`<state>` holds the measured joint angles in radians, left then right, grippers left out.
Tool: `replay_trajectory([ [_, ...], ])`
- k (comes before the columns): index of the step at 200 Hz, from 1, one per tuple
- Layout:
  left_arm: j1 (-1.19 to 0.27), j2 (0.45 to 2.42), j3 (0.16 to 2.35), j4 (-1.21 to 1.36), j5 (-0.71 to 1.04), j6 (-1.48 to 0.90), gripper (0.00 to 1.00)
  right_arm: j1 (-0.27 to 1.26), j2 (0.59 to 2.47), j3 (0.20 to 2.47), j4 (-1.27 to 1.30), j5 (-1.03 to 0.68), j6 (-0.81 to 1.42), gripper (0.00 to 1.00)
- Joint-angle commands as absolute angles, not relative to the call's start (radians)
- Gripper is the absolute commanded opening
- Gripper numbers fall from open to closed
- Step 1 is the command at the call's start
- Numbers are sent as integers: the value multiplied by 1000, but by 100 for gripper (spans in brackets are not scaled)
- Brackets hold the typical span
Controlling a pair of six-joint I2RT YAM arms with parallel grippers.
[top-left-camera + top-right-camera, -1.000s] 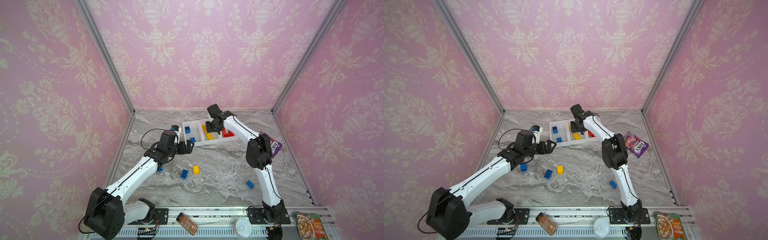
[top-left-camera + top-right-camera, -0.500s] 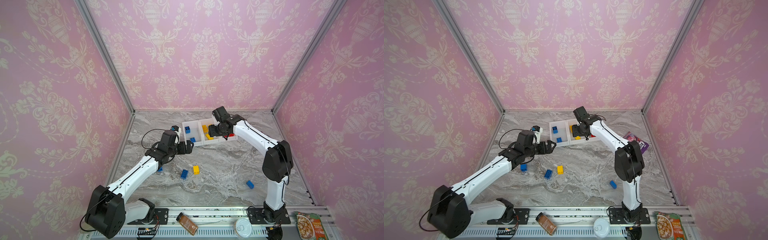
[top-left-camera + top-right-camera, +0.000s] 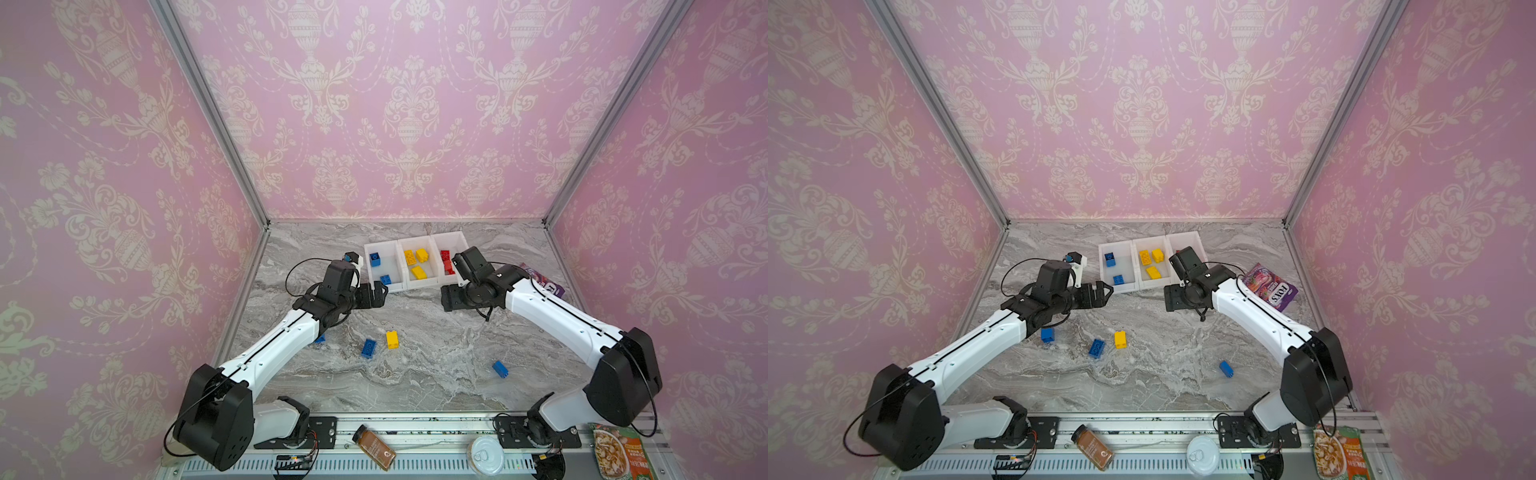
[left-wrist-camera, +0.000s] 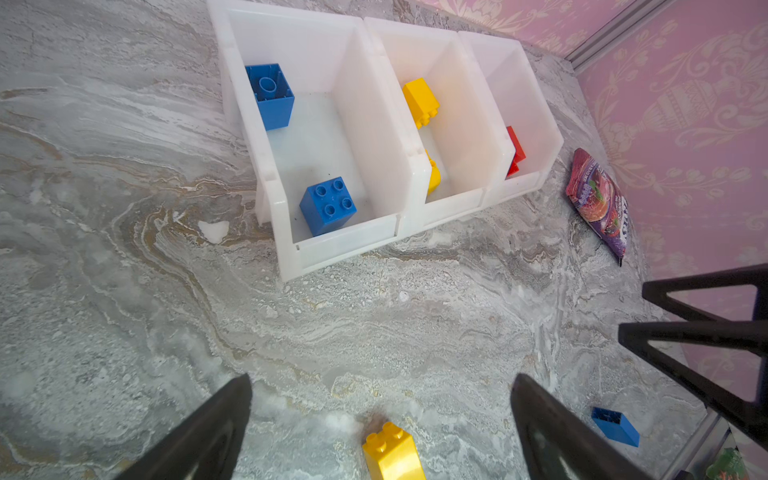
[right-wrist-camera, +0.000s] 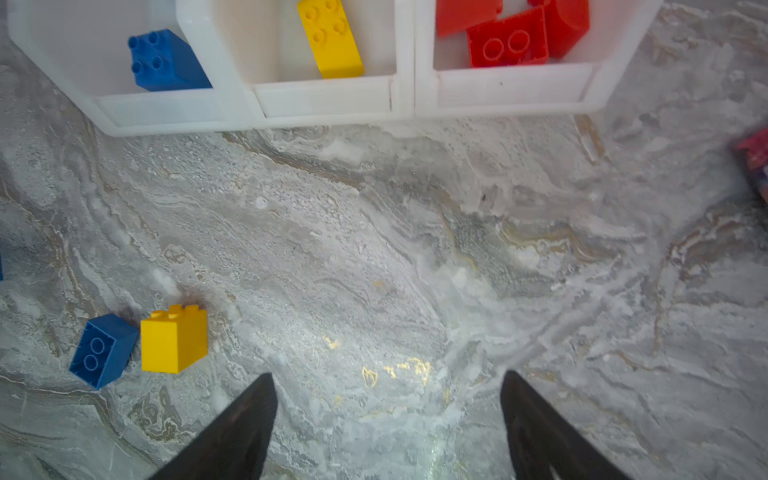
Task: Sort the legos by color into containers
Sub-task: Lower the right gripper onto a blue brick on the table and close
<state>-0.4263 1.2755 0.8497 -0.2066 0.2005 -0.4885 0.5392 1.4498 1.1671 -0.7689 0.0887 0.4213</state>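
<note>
The containers (image 3: 415, 240), three joined white bins, stand at the back middle of the table. The left bin holds two blue legos (image 4: 328, 205), the middle bin yellow ones (image 3: 417, 262), the right bin red ones (image 5: 505, 41). Loose on the marble lie a yellow lego (image 3: 391, 339) beside a blue lego (image 3: 368, 348), a blue one (image 3: 1047, 335) by the left arm, and another blue one (image 3: 500, 368) at the right. My left gripper (image 3: 380, 291) hovers open and empty just in front of the left bin. My right gripper (image 3: 451, 297) hangs open and empty in front of the right bin.
A purple candy bag (image 3: 1271, 286) lies right of the containers (image 4: 345, 245). Along the front rail lie a spice bottle (image 3: 374, 446), a round white-lidded can (image 3: 485, 455) and a food packet (image 3: 621, 455). Pink walls close in the table on three sides.
My right gripper has drawn back from over the bins to the table in front of them, and its jaws have opened. The left arm has hardly moved.
</note>
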Motion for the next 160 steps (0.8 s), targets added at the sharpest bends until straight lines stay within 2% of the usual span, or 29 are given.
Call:
replay_trajectory([
  [1,-413,1292,858,-210,207,-488,99,542,1363,1069,-867,136,478,90],
  [24,-411,1299,865,-209,214,-480,99,537,1298,965,-931,156,523,95],
  [52,-410,1302,868,-216,221,-473,99,532,1239,840,-981,160,579,96],
  [86,-407,1298,871,-223,227,-465,99,549,1247,845,-1037,233,690,94],
  [117,-405,1286,870,-227,227,-465,99,529,1199,742,-933,211,781,94],
  [160,-402,1284,877,-233,233,-462,99,495,1220,641,-820,110,787,93],
])
